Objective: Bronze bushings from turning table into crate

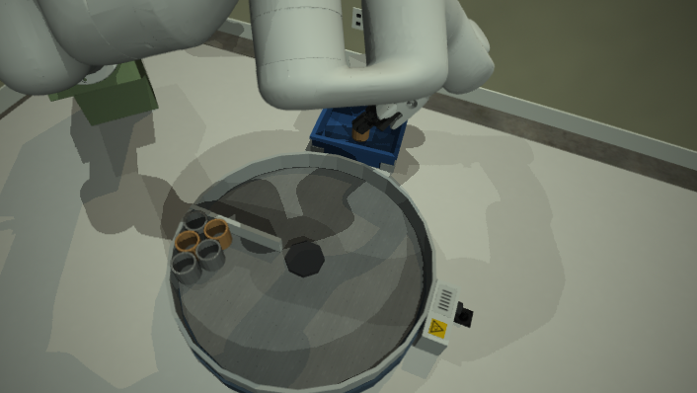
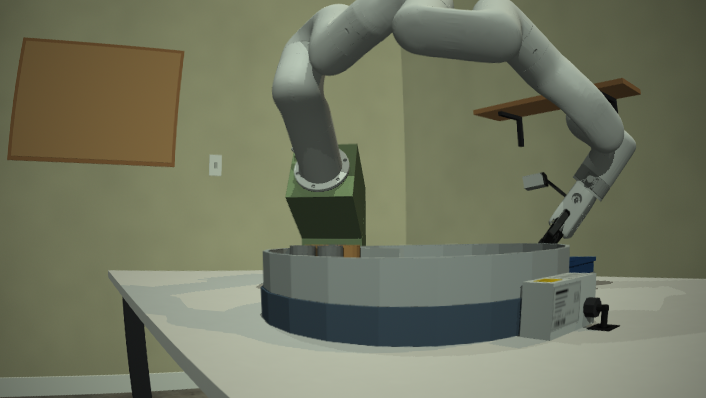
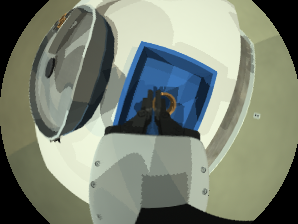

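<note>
My gripper (image 1: 362, 125) (image 2: 547, 241) (image 3: 154, 97) is shut on the wall of a bronze bushing (image 1: 360, 135) (image 3: 174, 105) and holds it within the walls of the blue crate (image 1: 346, 150) (image 2: 582, 265) (image 3: 131, 82). Whether the bushing touches the crate floor cannot be told. On the turning table (image 1: 276, 316) (image 2: 425, 280), two bronze bushings, one at the left (image 1: 178, 248) and one by the divider (image 1: 225, 240), stand close among three steel bushings, at the front (image 1: 190, 276), in the middle (image 1: 213, 264) and at the back (image 1: 185, 222).
The turning table has a raised rim, a straight divider bar (image 1: 257, 236) beside the bushings and a dark hub (image 1: 304, 259) at its centre. A control box (image 1: 434, 321) (image 2: 540, 310) stands against its outside. The green arm base (image 1: 118, 99) (image 2: 325, 215) stands behind the table's left side.
</note>
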You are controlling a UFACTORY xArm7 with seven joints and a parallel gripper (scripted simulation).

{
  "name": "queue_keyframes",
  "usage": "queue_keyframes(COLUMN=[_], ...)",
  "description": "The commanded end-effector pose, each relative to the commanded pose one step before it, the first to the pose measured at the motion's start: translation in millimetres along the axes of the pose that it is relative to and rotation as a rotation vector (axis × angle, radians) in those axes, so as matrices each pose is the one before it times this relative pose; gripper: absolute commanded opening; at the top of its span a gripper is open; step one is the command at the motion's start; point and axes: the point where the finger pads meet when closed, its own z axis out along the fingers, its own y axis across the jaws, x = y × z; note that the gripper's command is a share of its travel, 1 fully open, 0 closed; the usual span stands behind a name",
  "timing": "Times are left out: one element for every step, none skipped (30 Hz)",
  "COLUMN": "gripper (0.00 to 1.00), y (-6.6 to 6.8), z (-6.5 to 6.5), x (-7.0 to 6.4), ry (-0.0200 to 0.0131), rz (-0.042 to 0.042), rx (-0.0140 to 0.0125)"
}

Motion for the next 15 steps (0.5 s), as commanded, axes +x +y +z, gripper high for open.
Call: queue_keyframes(gripper=[0.00,0.00,0.00,0.00,0.00,0.00,0.00,0.00,0.00,0.00,0.00,0.00,0.00,0.00,0.00], y=[1.27,0.01,0.01,0.01,0.01,0.01,0.01,0.01,0.01,0.00,0.00,0.01,0.01,0.01,0.00], z=[-1.46,0.25,0.26,0.27,0.27,0.26,0.26,0.24,0.23,0.00,0.00,0.21,0.18,0.16,0.13], x=[-0.55,-0.23,-0.24,-0.25,-0.25,-0.25,-0.24,-0.23,-0.21,0.00,0.00,-0.19,-0.17,-0.15,-0.12], ry=[-0.00358,0.00000,0.00000,0.00000,0.00000,0.00000,0.00000,0.00000,0.00000,0.00000,0.00000,0.00000,0.00000,0.00000,0.00000], rz=[-0.00186,0.00000,0.00000,0.00000,0.00000,0.00000,0.00000,0.00000,0.00000,0.00000,0.00000,0.00000,0.00000,0.00000,0.00000], rx=[-0.00258,0.00000,0.00000,0.00000,0.00000,0.00000,0.00000,0.00000,0.00000,0.00000,0.00000,0.00000,0.00000,0.00000,0.00000])
